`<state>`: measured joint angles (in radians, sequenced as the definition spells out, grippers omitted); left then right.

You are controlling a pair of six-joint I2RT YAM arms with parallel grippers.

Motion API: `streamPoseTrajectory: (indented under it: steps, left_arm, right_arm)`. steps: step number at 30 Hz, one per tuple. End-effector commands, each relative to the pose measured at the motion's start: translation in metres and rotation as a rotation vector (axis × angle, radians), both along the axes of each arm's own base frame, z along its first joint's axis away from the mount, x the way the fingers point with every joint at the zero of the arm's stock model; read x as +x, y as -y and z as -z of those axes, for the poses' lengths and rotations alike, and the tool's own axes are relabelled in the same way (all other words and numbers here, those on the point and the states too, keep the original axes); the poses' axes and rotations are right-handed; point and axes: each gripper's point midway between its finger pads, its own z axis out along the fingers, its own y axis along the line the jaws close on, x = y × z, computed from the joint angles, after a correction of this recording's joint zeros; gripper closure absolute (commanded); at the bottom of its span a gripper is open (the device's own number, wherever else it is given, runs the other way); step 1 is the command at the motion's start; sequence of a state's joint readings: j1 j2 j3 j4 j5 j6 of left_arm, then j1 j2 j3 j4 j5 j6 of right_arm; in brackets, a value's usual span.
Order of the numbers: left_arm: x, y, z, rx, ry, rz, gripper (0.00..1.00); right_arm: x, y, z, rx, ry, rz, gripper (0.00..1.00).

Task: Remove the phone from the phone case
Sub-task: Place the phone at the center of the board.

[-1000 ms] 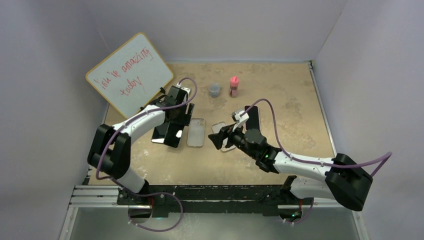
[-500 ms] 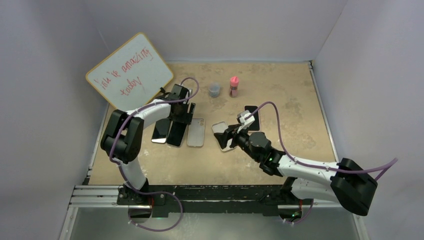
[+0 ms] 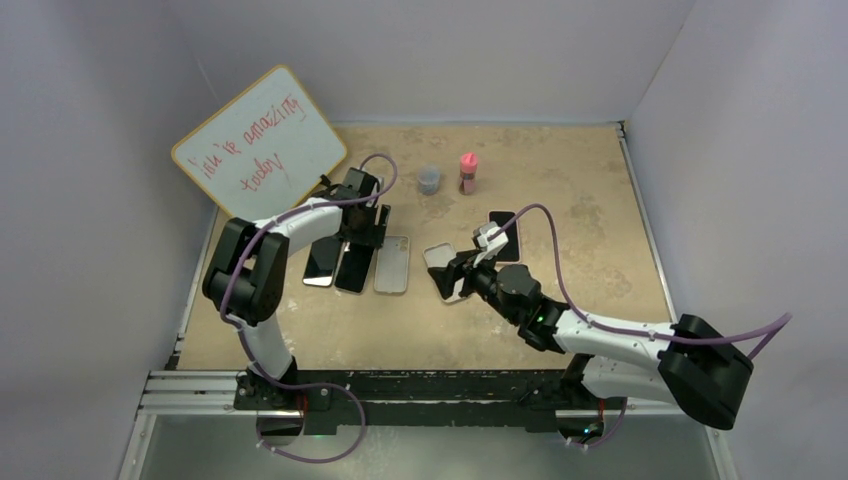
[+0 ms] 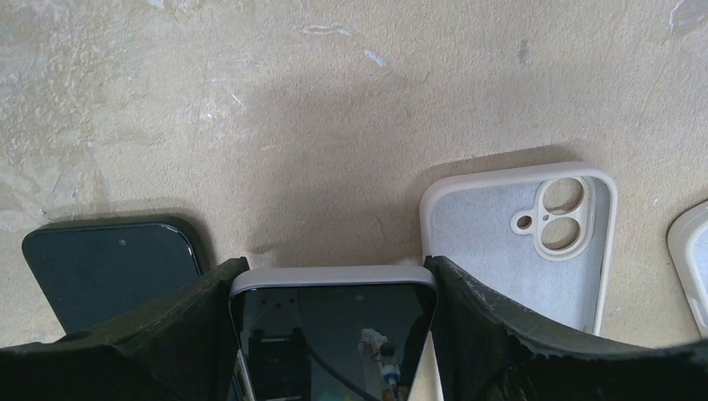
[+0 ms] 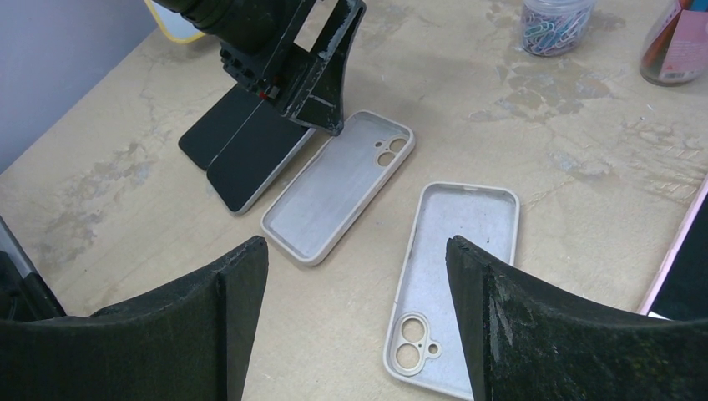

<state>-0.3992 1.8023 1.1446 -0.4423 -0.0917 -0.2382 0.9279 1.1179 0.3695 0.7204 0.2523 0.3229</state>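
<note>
A black-screened phone [image 4: 334, 326] with a light grey rim lies beside a darker phone [image 3: 322, 262]. My left gripper [image 4: 334, 263] is shut on its far end, one finger against each long side; in the top view the gripper [image 3: 360, 240] stands behind the phone [image 3: 352, 268]. I cannot tell whether the rim is a case. An empty pale phone case [image 5: 338, 188] lies just to the right of it, inside up. A second empty case [image 5: 455, 259] lies under my right gripper [image 5: 355, 242], which hovers open with nothing between its fingers.
A whiteboard [image 3: 260, 145] leans at the back left. A jar of paper clips [image 3: 429, 180] and a pink bottle [image 3: 467, 172] stand at the back. Another phone with a pink rim [image 3: 503, 235] lies right of the right gripper.
The left arm folded back and its gripper shifted slightly towards the back, still astride the phone. The right gripper moved a little to the right. Little has moved in the last half second.
</note>
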Motion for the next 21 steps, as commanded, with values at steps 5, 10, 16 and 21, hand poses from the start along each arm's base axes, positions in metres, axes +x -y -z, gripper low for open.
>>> streamPoseTrajectory:
  steps: [5,10,16,21]
  left_arm:
    - [0.024,-0.013,-0.003,0.037,0.054,-0.086,0.27]
    - [0.025,-0.017,-0.014,0.051,0.077,-0.091,0.24]
    - [0.025,-0.018,-0.022,0.051,0.088,-0.091,0.13]
    - [0.026,-0.021,-0.026,0.058,0.091,-0.095,0.09]
  right_arm:
    - [0.006,-0.004,-0.008,0.016,0.03,-0.001,0.21]
    - [0.006,-0.005,-0.005,0.004,0.026,-0.005,0.21]
    - [0.006,-0.007,-0.003,-0.012,0.021,-0.013,0.21]
    - [0.006,-0.008,-0.001,-0.024,0.019,-0.019,0.21]
